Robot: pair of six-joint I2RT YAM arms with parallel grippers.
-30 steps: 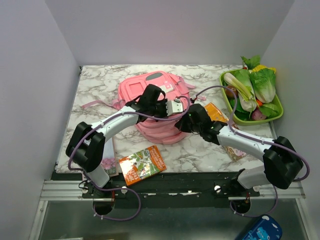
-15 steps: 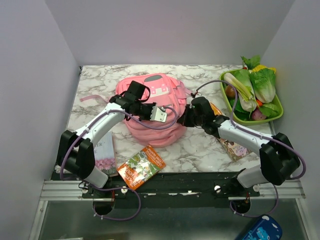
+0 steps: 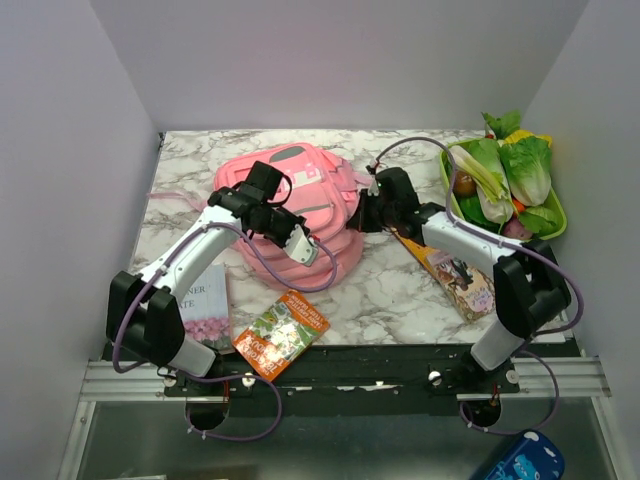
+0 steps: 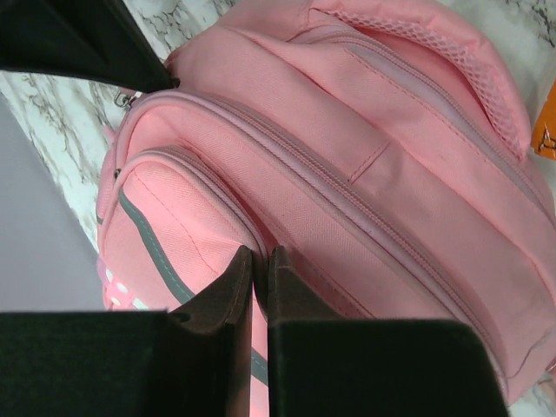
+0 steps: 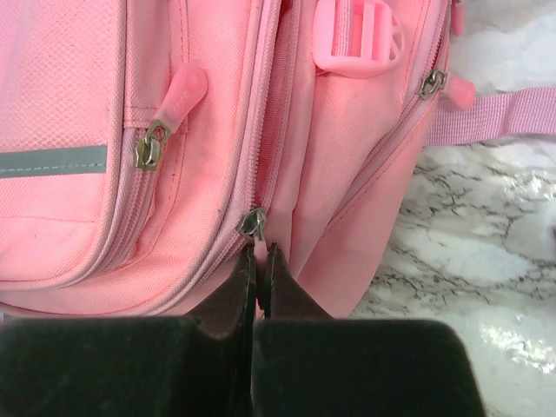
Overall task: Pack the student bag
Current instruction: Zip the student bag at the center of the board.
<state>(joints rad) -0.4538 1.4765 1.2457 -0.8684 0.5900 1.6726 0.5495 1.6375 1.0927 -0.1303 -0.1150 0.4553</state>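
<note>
The student bag, a large pink backpack, lies in the middle of the marble table. My left gripper is on its front part. In the left wrist view the left gripper is shut on a fold of pink fabric beside a zip seam of the student bag. My right gripper is at the bag's right side. The right wrist view shows the right gripper shut on a pink zip pull, just below its metal slider on the student bag.
A green tray of vegetables stands at the back right. A printed pouch lies under the right arm. An orange book and a white book lie at the front left. A pink strap trails left.
My left gripper has moved left and my right one toward the back, and the bag has shifted left with them. More of the white book at the front left has come into view.
</note>
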